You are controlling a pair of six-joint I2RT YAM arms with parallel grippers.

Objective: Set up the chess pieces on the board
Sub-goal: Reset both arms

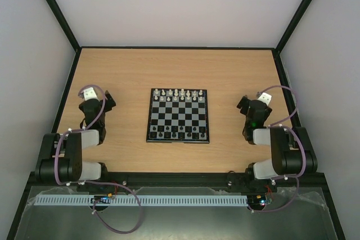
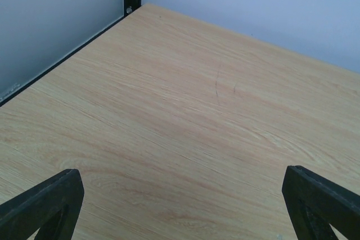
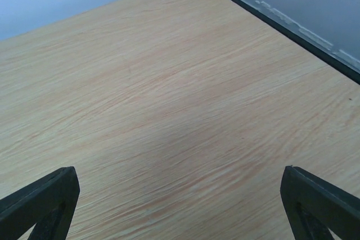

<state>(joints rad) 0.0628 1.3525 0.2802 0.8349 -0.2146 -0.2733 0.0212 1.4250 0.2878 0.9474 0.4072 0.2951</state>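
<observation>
The board point(image 1: 179, 115) lies in the middle of the wooden table in the top view. White chess pieces point(image 1: 179, 95) stand in two rows at its far edge. Black chess pieces point(image 1: 178, 133) stand along its near edge. My left gripper point(image 1: 107, 100) rests left of the board, open and empty; its view point(image 2: 185, 206) shows only bare wood between the wide-apart fingers point(image 2: 48, 203). My right gripper point(image 1: 243, 105) rests right of the board, open and empty; its view point(image 3: 180, 203) also shows only bare wood between the fingers point(image 3: 320, 203).
The wooden table point(image 1: 180, 68) is enclosed by pale walls with black frame posts point(image 1: 56, 9). A black frame edge runs along the table's side in the left wrist view point(image 2: 62, 63) and the right wrist view point(image 3: 292, 32).
</observation>
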